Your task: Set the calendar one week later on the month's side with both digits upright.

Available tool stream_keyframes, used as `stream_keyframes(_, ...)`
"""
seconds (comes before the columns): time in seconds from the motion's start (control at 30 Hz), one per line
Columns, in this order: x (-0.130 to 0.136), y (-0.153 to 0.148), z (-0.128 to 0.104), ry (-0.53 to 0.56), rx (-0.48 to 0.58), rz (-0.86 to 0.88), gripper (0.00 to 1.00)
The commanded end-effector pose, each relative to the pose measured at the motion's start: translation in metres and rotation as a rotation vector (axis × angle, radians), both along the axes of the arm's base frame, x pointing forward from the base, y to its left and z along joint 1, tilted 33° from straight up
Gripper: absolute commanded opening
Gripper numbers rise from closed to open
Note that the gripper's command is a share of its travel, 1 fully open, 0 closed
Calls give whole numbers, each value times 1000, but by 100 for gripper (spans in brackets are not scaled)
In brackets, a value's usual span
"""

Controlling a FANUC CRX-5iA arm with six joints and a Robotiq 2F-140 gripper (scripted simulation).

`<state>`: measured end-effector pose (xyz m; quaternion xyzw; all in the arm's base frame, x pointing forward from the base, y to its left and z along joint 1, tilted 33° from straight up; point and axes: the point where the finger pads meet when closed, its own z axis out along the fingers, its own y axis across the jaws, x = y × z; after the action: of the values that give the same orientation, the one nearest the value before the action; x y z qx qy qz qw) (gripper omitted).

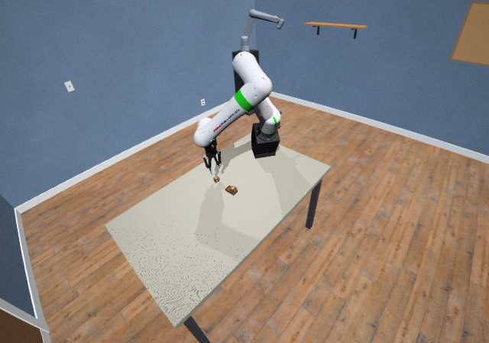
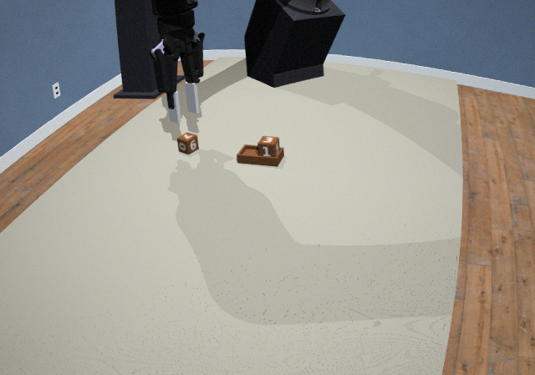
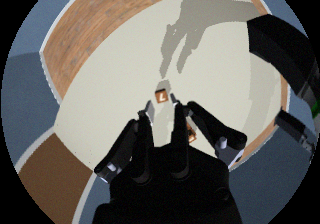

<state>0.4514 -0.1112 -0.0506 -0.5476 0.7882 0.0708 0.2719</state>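
A brown wooden tray (image 2: pixel 260 157) lies flat on the table near its middle. One brown cube (image 2: pixel 268 146) stands in the tray's right half and shows a 1 on its front. The second cube (image 2: pixel 187 143) sits on the table to the left of the tray, apart from it, and shows a 6 on its front right face. My gripper (image 2: pixel 183 108) hangs straight above this loose cube, pointing down, a little above it. Its fingers stand partly open with nothing between them. In the wrist view the loose cube (image 3: pixel 162 96) shows just beyond the fingertips.
The arm's black base block (image 2: pixel 289 34) stands at the back of the table, behind the tray. A dark pedestal (image 2: pixel 134 38) stands on the floor behind the table's back left edge.
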Motion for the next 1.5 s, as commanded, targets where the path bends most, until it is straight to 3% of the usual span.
stream_keyframes(0.0, 1, 1, -1, 0, 0, 0, 29)
stream_keyframes(0.77, 11, 13, -25, 0, 0, 0, 29)
stream_keyframes(1.47, 13, 14, -29, 0, 0, 0, 29)
